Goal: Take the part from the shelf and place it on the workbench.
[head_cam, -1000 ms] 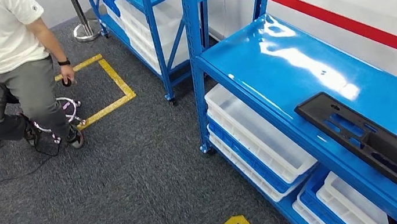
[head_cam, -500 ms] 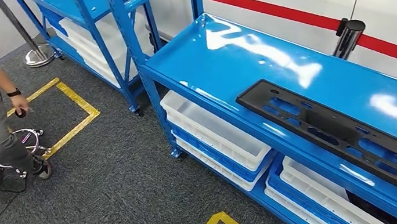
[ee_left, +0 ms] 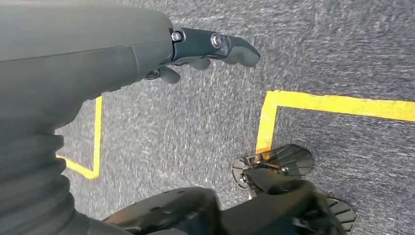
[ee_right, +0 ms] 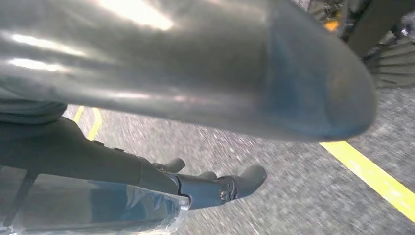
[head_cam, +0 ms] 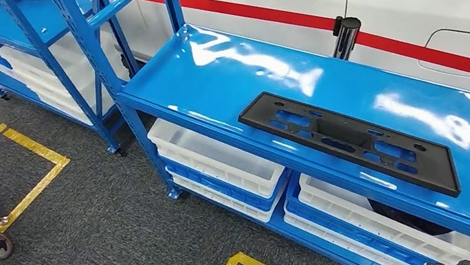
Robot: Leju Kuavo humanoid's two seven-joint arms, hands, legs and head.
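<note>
Left hand (ee_left: 205, 49) hung over the carpet, fingers loosely apart, holding nothing; our right hand (ee_right: 215, 186) hung likewise, empty. We judged we should square up to the shelf (head_cam: 181, 64) before reaching. Our head view showed the black part (head_cam: 351, 140) flat on that shelf; our wrist views showed carpet

A long flat black part (head_cam: 351, 139) with cut-out slots lies flat on the glossy blue shelf (head_cam: 224, 71).
</note>
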